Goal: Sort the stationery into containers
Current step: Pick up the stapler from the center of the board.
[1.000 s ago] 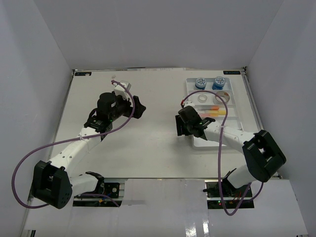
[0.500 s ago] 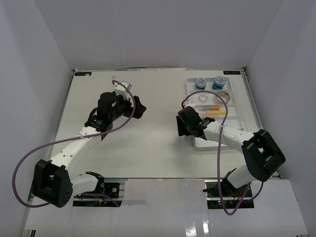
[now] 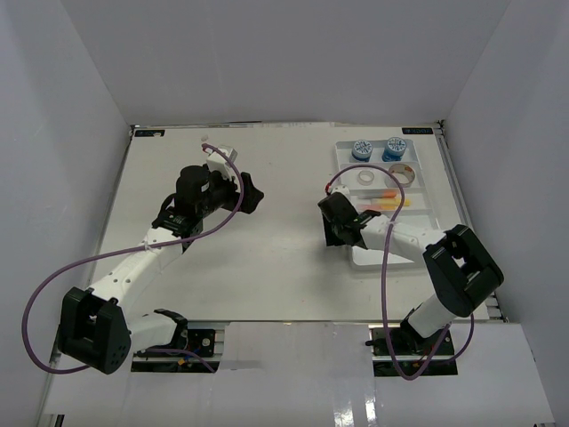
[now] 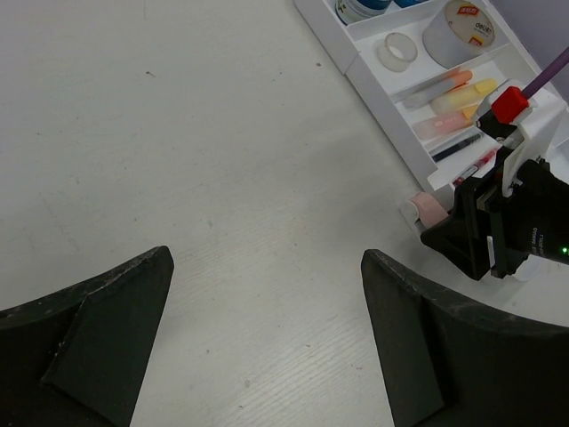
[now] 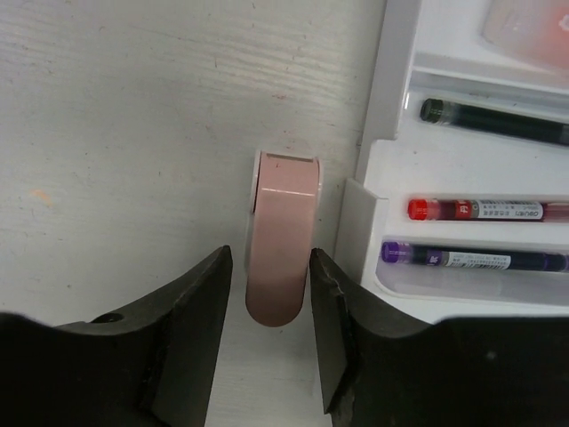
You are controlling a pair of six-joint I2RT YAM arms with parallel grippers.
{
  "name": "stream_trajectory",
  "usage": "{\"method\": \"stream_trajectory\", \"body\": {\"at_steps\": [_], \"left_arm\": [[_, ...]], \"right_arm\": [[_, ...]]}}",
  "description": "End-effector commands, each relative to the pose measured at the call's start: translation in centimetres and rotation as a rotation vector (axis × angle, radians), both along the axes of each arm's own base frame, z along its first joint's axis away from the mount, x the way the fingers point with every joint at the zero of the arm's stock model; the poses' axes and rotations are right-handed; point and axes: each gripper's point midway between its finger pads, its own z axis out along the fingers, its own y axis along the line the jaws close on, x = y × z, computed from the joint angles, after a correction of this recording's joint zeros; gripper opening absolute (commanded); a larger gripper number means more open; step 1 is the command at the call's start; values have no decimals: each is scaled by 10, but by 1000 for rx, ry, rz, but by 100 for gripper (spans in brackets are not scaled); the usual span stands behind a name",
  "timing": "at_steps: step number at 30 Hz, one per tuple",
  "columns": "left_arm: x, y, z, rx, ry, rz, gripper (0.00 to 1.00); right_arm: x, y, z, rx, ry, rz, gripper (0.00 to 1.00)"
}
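Note:
A pink eraser-like piece [image 5: 283, 258] lies on the table against the outer left wall of the white divided tray [image 5: 391, 89]. My right gripper [image 5: 270, 267] is low over it, one finger on each side and a thin gap still showing, and it is closing. In the tray lie a black pen [image 5: 493, 120], a red pen [image 5: 480, 210] and a purple-capped pen [image 5: 471, 259]. Two blue-white tubs [image 3: 361, 149] and two tape rolls [image 3: 401, 173] fill the far compartments. My left gripper [image 4: 267, 258] hangs wide open over bare table, holding nothing.
Orange, yellow and pink marker-like pieces [image 4: 462, 96] lie in a middle compartment of the tray [image 3: 425, 222]. The right arm's purple cable loops over the tray's near end. White walls enclose the table on three sides.
The right gripper's fingers have narrowed around the pink piece and the arm has shifted slightly. The left arm has barely moved.

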Motion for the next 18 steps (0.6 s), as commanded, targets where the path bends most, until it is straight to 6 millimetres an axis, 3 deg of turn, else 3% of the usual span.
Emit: {"method": "stream_trajectory", "body": {"at_steps": [1, 7, 11, 15, 18], "left_arm": [[1, -5, 17, -20, -25, -17, 98], [2, -4, 16, -19, -21, -14, 98], [1, -6, 16, -23, -19, -20, 98], [2, -4, 17, -22, -21, -13, 98], [2, -5, 17, -22, -22, -13, 98]], "right_arm": [[19, 3, 22, 6, -77, -30, 45], [24, 6, 28, 10, -82, -27, 23], [25, 14, 50, 68, -117, -10, 12], [25, 9, 87, 137, -203, -44, 8], [21, -8, 96, 158, -245, -120, 8]]}}
